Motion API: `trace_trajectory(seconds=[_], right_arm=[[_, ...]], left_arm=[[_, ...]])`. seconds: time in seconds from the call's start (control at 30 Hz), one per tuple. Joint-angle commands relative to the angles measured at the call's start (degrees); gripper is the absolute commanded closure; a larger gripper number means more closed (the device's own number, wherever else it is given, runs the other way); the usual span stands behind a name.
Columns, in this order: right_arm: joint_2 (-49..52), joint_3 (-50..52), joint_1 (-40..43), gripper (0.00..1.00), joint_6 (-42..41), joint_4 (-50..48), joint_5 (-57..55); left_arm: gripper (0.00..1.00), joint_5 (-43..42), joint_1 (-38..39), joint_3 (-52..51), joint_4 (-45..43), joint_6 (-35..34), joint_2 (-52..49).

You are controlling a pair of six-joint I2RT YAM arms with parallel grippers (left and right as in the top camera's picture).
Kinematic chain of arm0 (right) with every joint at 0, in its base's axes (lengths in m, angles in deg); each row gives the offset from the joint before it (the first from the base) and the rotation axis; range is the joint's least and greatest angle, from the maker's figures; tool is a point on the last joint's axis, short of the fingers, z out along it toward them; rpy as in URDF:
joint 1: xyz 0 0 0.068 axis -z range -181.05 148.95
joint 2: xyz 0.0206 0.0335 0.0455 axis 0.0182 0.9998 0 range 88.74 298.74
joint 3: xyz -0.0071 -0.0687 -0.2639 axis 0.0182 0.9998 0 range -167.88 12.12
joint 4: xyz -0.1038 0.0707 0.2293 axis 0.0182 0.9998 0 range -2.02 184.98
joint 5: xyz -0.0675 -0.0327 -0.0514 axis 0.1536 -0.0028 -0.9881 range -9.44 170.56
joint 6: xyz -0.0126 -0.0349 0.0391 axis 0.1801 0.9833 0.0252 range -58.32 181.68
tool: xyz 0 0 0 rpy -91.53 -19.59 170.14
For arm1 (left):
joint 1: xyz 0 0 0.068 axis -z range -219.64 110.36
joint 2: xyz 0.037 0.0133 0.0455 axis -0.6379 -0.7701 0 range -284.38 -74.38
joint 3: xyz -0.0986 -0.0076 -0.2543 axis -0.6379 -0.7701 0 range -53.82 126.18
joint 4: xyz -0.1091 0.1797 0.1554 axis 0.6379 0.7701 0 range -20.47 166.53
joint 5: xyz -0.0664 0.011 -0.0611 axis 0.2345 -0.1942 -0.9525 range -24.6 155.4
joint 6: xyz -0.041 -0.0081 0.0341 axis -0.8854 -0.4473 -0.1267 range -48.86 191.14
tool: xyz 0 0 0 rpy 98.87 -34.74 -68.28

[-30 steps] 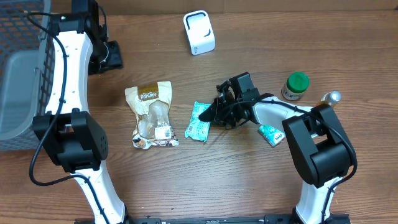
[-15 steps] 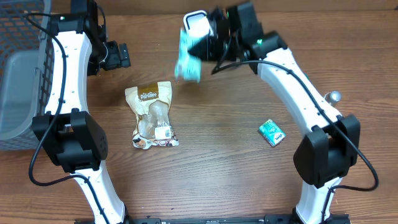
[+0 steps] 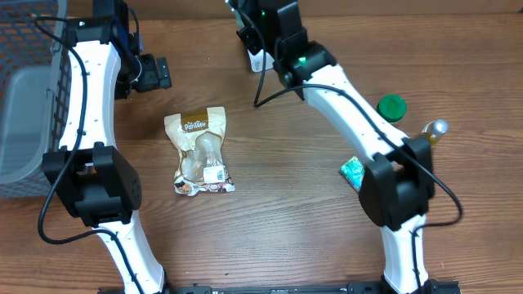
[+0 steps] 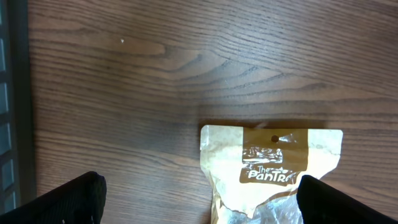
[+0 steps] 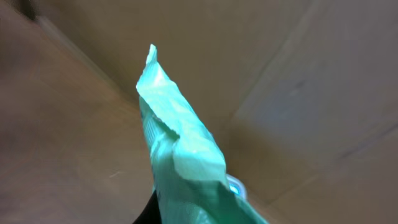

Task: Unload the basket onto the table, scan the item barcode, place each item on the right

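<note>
The wood-grain surface (image 3: 286,212) carries a crinkly tan pouch (image 3: 200,151). Beside its top edge the left tool (image 4: 200,202) gapes, released. Beyond the pouch the right tool (image 3: 249,20) clenches a thin green packet (image 5: 183,168); only the wrist view shows its creased edge.

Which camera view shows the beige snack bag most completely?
The overhead view: the whole beige snack bag lies flat and unobstructed. The left wrist view shows only its top part with the label, cropped. The right wrist view does not show it.
</note>
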Motion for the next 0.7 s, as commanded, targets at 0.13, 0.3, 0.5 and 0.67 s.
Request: trace_trajectory(seconds=[0.13, 0.3, 0.5, 0.67], right_arm=[[9.09, -1.09, -0.17, 0.96, 16.96, -17.57, -12.24], [12.07, -1.09, -0.15, 0.96, 16.94, -23.08, -13.35], [15.45, -1.09, 0.42, 0.96, 16.94, -23.15, -14.53], [16.26, -1.09, 0.17, 0.96, 16.92, -23.04, -14.53]], left_arm=[[0.0, 0.35, 0.37, 0.83, -0.17, -0.37, 1.66], [0.0, 0.35, 0.48, 0.83, -0.17, -0.37, 1.66], [0.0, 0.35, 0.39, 0.83, -0.17, -0.37, 1.66], [0.0, 0.35, 0.42, 0.83, -0.17, -0.37, 1.66]])
